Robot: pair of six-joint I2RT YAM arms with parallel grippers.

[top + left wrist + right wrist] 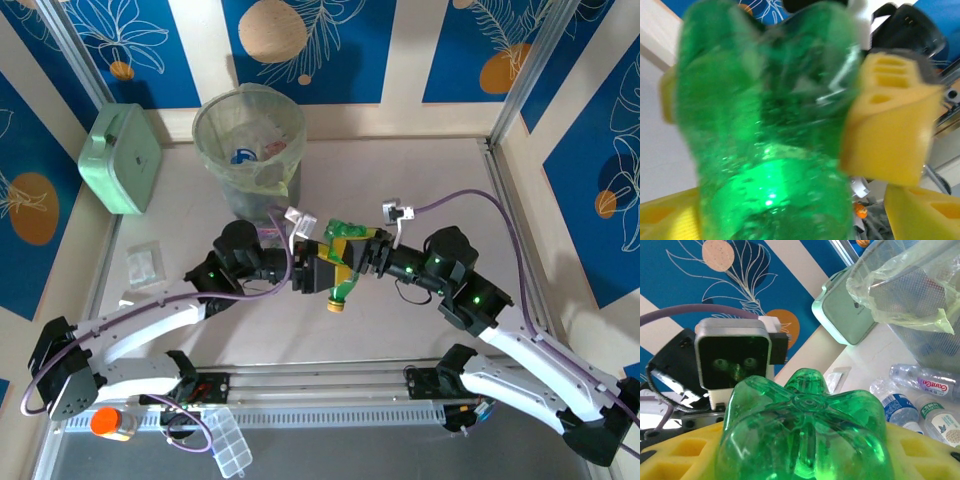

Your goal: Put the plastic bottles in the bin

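Between the right gripper [800, 460] jaws: green bottle [802, 425], base toward the wrist camera. Yellow fingers [675, 452] press on both sides, a wide hold. Left gripper [790, 220] meets it from the opposite side. Its jaws straddle the same bottle, spread wide, a gap visible beside one finger [925, 215]. Yellow cap [337, 302] juts out from between the two grippers, on the arm-base side. Beyond the jaws, well apart: bin [215, 125], upright, pale liner, blue cap visible inside. Mint-green box [122, 158] near the bin.

Bottle [802, 440] green, cap [336, 301] yellow; bin [245, 195] grey-green, liner [900, 295] pale green; box [122, 158] mint-green.
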